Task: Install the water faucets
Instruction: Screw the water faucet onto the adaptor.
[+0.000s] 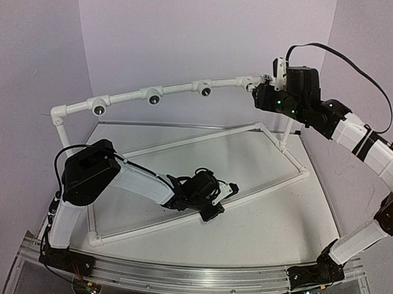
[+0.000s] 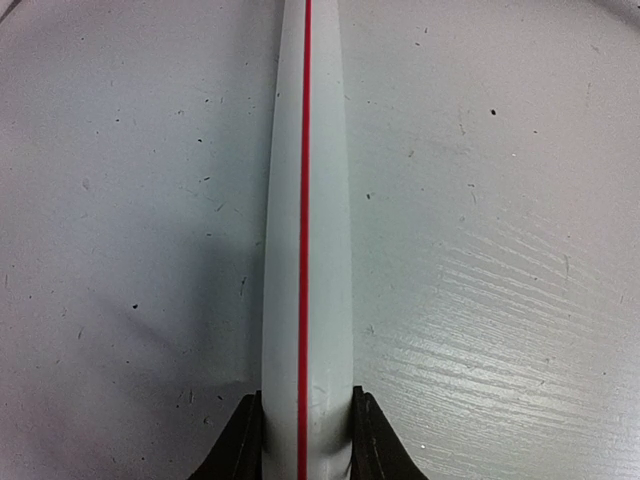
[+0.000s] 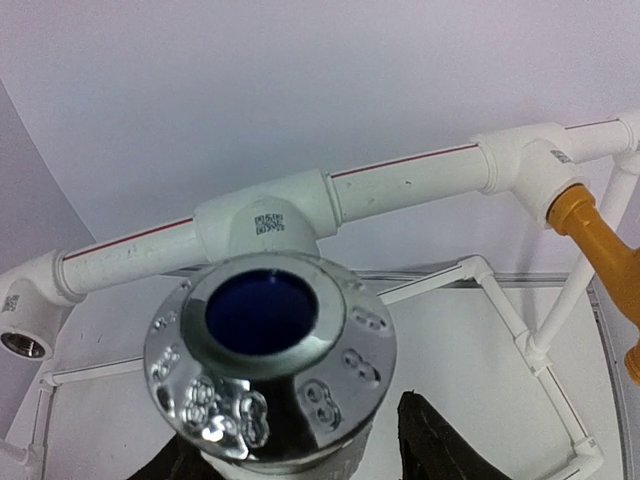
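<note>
Figure: two arms at a white pipe frame (image 1: pixel 127 97) standing on the table (image 1: pixel 258 220).

Right gripper (image 3: pixel 300 432): raised to the right end of the frame's top bar. Its two dark fingers flank the white faucet. We see a thin gap between one finger (image 3: pixel 430 440) and the faucet's body, and the other finger is mostly hidden under the cap, so we cannot tell whether the hold has closed.

White faucet (image 3: pixel 270 350): between the right gripper's fingers, with its chrome cap and dark blue centre facing the wrist camera. It sits just in front of the middle tee fitting (image 3: pixel 265 222). We cannot tell whether it is seated there.

Yellow-orange faucet (image 3: pixel 585 225): joined to the next tee along the same bar, pointing down and partly cut off by the picture's edge.

Left gripper (image 2: pixel 306 402): clenched on the striped pipe (image 2: pixel 328 200), one finger pressed to each side. From above we place it low, on the frame's near rail.

Sockets (image 1: pixel 154 99): three dark round openings along the top bar, left of the right gripper.
</note>
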{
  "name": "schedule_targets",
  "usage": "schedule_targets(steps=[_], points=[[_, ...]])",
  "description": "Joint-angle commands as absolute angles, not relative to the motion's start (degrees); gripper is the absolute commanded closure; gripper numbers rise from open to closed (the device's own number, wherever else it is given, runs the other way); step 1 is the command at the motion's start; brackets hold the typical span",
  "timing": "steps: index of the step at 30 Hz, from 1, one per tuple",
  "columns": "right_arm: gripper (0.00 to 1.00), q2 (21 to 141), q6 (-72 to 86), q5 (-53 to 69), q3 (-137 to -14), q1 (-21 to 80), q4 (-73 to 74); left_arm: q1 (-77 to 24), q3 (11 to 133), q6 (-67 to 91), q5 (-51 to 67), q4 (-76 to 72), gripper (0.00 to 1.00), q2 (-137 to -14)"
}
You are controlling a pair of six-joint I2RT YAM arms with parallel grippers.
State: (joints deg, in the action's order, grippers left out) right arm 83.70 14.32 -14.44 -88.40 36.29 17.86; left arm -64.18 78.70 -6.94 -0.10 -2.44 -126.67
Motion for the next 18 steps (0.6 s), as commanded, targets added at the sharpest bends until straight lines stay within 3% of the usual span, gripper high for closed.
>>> schedule_targets(steps=[1, 9, 14, 18], points=[[0.40, 84.2, 15.0, -16.2, -91.1, 36.2, 14.3, -65.2, 74.8, -8.2, 2.7, 12.7, 1.00, -135.8], [0.45, 87.1, 13.9, -17.2, -92.8, 36.2, 11.2, -65.2, 74.6, -8.1, 2.6, 12.7, 1.00, -135.7], [0.58, 88.9, 15.2, -18.7, -93.7, 36.2, 10.2, -65.2, 74.6, -8.1, 2.6, 12.7, 1.00, -135.6], [0.83, 89.0, 17.6, -19.5, -92.9, 36.2, 8.9, -65.2, 74.5, -8.1, 2.6, 12.7, 1.00, -135.6]])
